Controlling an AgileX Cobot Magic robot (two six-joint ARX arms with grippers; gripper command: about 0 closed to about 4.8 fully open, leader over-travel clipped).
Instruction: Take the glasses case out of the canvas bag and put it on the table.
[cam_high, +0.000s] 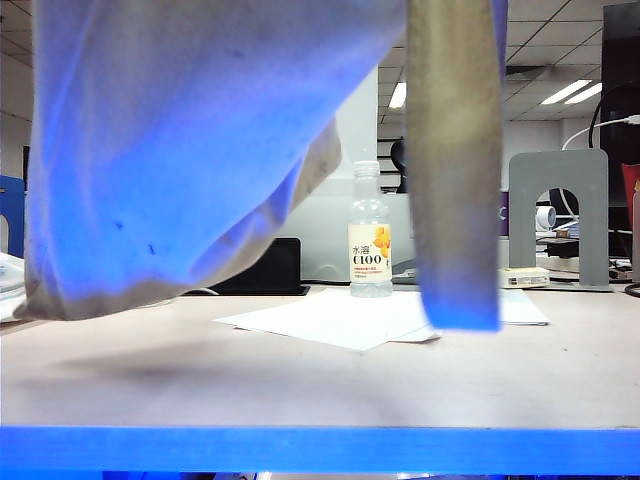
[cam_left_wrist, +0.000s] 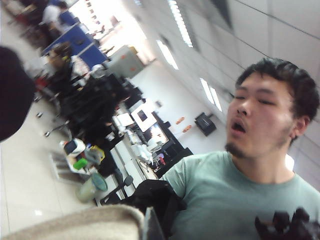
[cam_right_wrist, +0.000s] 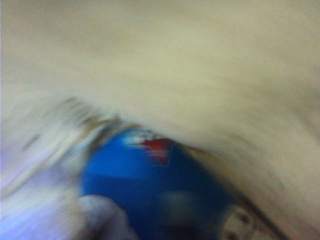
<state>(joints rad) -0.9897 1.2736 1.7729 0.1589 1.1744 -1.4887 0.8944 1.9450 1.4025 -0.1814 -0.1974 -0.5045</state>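
bag (cam_high: 190, 150) hung above table (cam_high: 330, 385), left gripper pinched shut unseen | right gripper unseen, jaw state unclear, blurred case (cam_right_wrist: 150, 190) at 6 o'clock | risk: case possibly snagged in cloth

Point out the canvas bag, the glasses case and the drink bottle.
canvas bag (cam_high: 180, 150): exterior view, hanging body of the bag.
glasses case (cam_right_wrist: 150, 185): right wrist view, its blue shell among the bag's cloth.
drink bottle (cam_high: 369, 250): exterior view, its label.

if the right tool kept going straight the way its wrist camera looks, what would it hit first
Most likely the glasses case: its blue body fills the middle of the blurred right wrist view, with the canvas bag folded closely around it. The right tool's fingers aren't clearly visible, so depth is uncertain, but nothing shows between camera and case.
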